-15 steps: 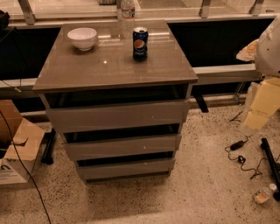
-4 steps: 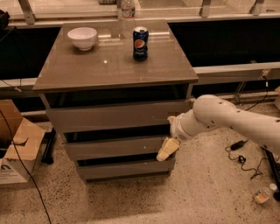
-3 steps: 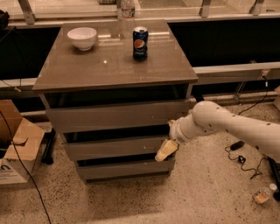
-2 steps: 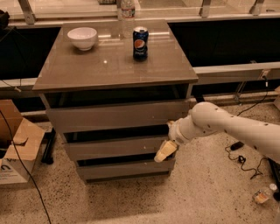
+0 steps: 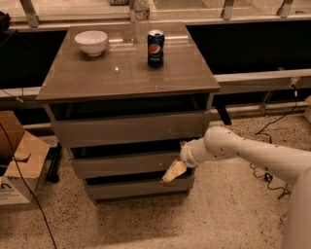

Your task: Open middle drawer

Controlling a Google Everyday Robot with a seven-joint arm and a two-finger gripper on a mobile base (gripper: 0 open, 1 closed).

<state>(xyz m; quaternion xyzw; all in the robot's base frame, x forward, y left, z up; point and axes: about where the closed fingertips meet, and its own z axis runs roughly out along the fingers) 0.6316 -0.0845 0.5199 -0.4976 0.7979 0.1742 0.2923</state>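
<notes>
The small grey-brown cabinet (image 5: pixel 126 78) has three flat drawer fronts. The middle drawer (image 5: pixel 121 164) is the second slab, with a dark gap above it. The top front (image 5: pixel 129 129) is taller and the lowest front (image 5: pixel 136 189) is the smallest. My white arm reaches in from the right. My gripper (image 5: pixel 174 171) has cream-coloured fingers and sits at the right end of the middle drawer, at its lower edge, pointing down-left.
A white bowl (image 5: pixel 91 42) and a Pepsi can (image 5: pixel 155 48) stand on the cabinet top, and a clear bottle stands behind it. Cardboard boxes (image 5: pixel 17 165) lie on the floor at left. Cables (image 5: pixel 269 170) run over the speckled floor at right.
The arm swung in from the far right to the cabinet front. Over the last second the gripper has crept slightly left along the middle drawer. The drawers have not visibly moved.
</notes>
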